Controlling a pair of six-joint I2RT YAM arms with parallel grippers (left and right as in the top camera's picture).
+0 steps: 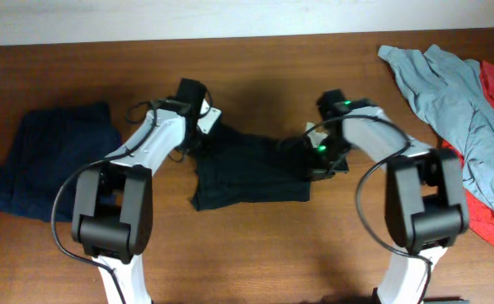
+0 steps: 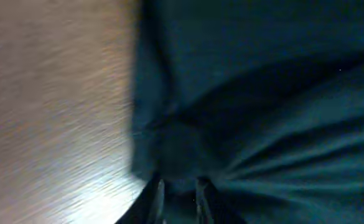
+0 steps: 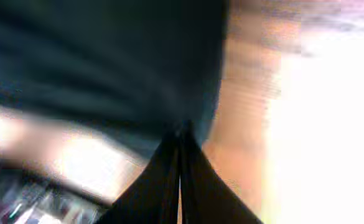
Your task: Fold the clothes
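Observation:
The black T-shirt (image 1: 247, 169) lies crumpled and partly folded mid-table, its upper corners drawn out toward both arms. My left gripper (image 1: 198, 145) is at its upper left corner; in the left wrist view the gripper (image 2: 180, 193) is slightly open and opening at a bunched fold of the dark cloth (image 2: 262, 93), which gathers into creases there. My right gripper (image 1: 314, 165) is at the shirt's right edge. The right wrist view shows this gripper (image 3: 182, 140) pressed shut, its tips pinching the edge of the cloth (image 3: 107, 56). The logo is hidden.
A dark navy garment (image 1: 52, 160) lies folded at the far left. A light grey-blue shirt (image 1: 449, 84) and a red cloth (image 1: 491, 198) are heaped at the far right. The wooden table (image 1: 255, 253) ends at a pale wall behind.

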